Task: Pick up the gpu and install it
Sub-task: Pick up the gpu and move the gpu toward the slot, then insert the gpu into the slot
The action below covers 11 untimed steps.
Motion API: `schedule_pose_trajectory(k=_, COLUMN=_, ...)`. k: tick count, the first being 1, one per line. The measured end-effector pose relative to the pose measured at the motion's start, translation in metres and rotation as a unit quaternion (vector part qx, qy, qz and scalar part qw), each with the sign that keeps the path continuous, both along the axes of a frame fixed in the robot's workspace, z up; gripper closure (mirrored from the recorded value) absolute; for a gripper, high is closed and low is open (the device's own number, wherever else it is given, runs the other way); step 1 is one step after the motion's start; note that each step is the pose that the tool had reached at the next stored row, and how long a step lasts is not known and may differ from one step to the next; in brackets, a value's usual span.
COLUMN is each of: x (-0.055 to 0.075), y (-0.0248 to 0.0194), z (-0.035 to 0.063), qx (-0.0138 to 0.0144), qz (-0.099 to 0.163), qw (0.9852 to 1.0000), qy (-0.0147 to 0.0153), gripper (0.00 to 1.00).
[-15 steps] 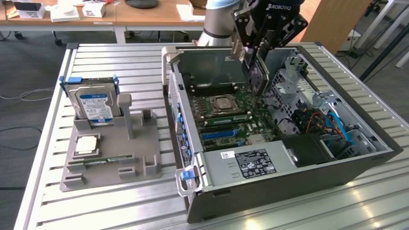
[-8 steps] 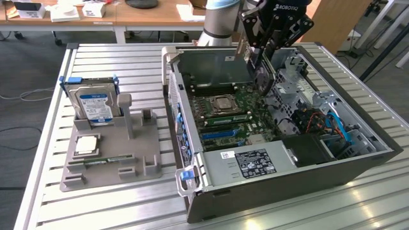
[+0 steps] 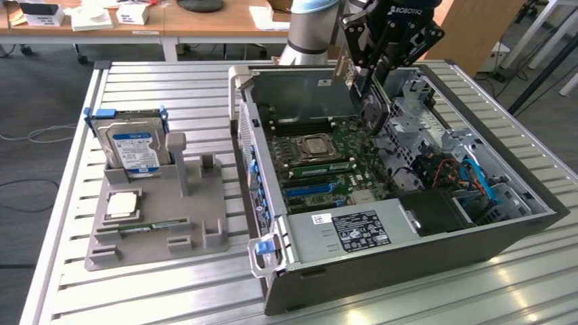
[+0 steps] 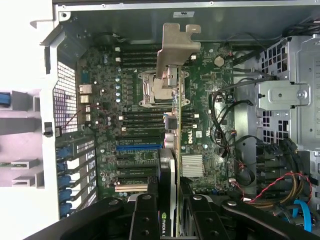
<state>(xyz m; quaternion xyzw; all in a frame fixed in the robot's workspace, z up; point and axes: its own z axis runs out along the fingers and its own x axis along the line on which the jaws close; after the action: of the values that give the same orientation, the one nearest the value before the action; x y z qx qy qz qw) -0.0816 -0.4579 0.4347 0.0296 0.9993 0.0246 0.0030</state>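
1. Hanging edge-on from the fingers (image 3: 372,59), the gpu (image 3: 347,64) is held over the open computer case (image 3: 505,223), at about twelve o'clock of the motherboard (image 3: 348,177) in the exterior view, and is not yet seated in a slot.
2. The fingers pinch the gpu from both flat sides. In the wrist view the card's thin edge runs out between them, and its silver bracket (image 4: 176,47) at the far end hangs over the processor socket (image 4: 162,87).
3. The motherboard lies flat in the case, with blue slots (image 3: 312,189) at six o'clock of the socket.
4. A grey power supply (image 3: 352,230) with a black label fills the case's six o'clock end.
5. At nine o'clock of the case, a grey holder (image 3: 194,223) rests on the slatted metal desk (image 3: 162,81).
6. A hard drive (image 3: 134,145) with a blue-white label stands upright at the holder's twelve o'clock end. A square chip (image 3: 122,203) and a narrow memory stick (image 3: 149,227) lie flat toward its six o'clock end.
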Motion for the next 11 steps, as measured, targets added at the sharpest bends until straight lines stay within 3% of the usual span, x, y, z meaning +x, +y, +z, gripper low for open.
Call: schedule_pose_trajectory(k=11, x=0.0004, y=0.0001, z=0.0, qx=0.0, qz=0.011, qw=0.9999, qy=0.0, gripper=0.73)
